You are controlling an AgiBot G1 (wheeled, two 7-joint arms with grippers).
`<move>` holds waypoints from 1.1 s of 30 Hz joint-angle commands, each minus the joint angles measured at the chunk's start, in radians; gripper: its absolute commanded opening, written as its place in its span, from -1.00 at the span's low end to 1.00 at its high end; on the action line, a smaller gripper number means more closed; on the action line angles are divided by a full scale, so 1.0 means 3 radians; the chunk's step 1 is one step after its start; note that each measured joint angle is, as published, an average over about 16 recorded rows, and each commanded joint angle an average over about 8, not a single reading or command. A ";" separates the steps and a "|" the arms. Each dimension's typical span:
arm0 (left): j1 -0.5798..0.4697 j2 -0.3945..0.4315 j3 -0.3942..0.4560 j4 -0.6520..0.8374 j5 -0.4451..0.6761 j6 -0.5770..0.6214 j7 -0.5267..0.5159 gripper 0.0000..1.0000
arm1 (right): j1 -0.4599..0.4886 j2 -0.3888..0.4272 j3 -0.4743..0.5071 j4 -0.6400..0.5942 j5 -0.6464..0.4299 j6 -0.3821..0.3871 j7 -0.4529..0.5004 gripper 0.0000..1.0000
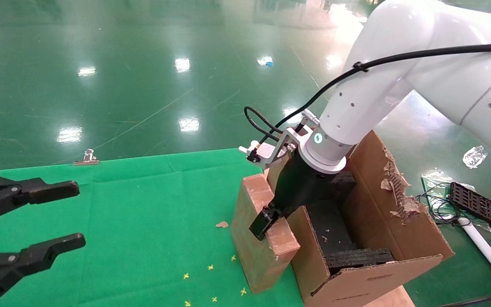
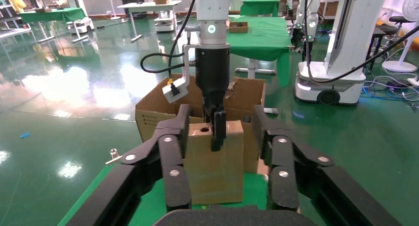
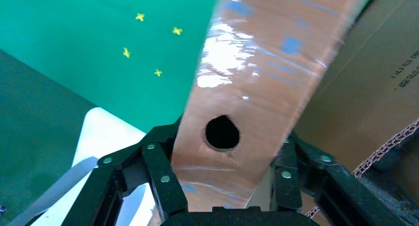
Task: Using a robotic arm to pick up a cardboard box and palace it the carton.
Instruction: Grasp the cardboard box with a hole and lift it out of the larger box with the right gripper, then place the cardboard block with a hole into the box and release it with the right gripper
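Note:
The small cardboard box point(image 1: 259, 232) stands upright on the green cloth, against the carton's near wall. Its taped top face with the round hole shows in the right wrist view point(image 3: 257, 72). My right gripper point(image 1: 267, 221), on the white arm, reaches down and is closing on the box's top end, fingers point(image 3: 163, 179) on both sides. The carton point(image 1: 382, 200) is open, with torn flaps and black foam inside. My left gripper point(image 1: 77, 213) is open and empty at the far left, well apart. The left wrist view shows the box point(image 2: 213, 166) and the carton point(image 2: 153, 110) behind it.
A metal binder clip point(image 1: 85, 157) sits at the cloth's far edge. A cardboard scrap point(image 1: 222, 224) and small yellow marks point(image 1: 210, 267) lie on the cloth left of the box. A black tray point(image 1: 478, 205) with cables lies on the floor to the right.

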 commanded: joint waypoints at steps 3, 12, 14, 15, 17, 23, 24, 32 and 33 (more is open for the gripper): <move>0.0000 0.0000 0.0001 0.0000 -0.0001 0.0000 0.0000 -1.00 | 0.0081 0.0128 0.0078 0.0080 0.0040 0.0071 -0.0107 -1.00; -0.0001 -0.0001 0.0003 0.0000 -0.0002 -0.0001 0.0001 -1.00 | 0.0727 0.0669 0.0423 0.0221 0.0013 0.0293 -0.0451 -1.00; -0.0001 -0.0001 0.0003 0.0000 -0.0002 -0.0001 0.0002 -1.00 | 0.0892 0.0772 0.0460 0.0201 -0.0065 0.0297 -0.0481 -1.00; -0.0001 -0.0001 0.0003 0.0000 -0.0002 -0.0002 0.0002 -1.00 | 0.0966 0.0821 0.0469 0.0184 -0.0110 0.0291 -0.0488 -1.00; -0.0001 -0.0002 0.0004 0.0000 -0.0003 -0.0002 0.0002 -1.00 | 0.1096 0.0916 0.0470 0.0150 -0.0218 0.0264 -0.0487 -1.00; -0.0001 -0.0002 0.0005 0.0000 -0.0004 -0.0002 0.0003 -0.74 | 0.1329 0.1191 0.0387 0.0056 -0.0535 0.0093 -0.0378 -1.00; -0.0001 -0.0002 0.0005 0.0000 -0.0004 -0.0002 0.0003 -0.49 | 0.1345 0.1237 0.0368 0.0042 -0.0578 0.0058 -0.0354 -1.00; -0.0002 -0.0003 0.0007 0.0000 -0.0005 -0.0003 0.0004 1.00 | 0.1234 0.1508 0.0195 -0.0089 -0.0778 -0.0119 -0.0203 -1.00; -0.0002 -0.0003 0.0007 0.0000 -0.0005 -0.0003 0.0004 1.00 | 0.1195 0.1525 0.0174 -0.0106 -0.0788 -0.0119 -0.0188 -1.00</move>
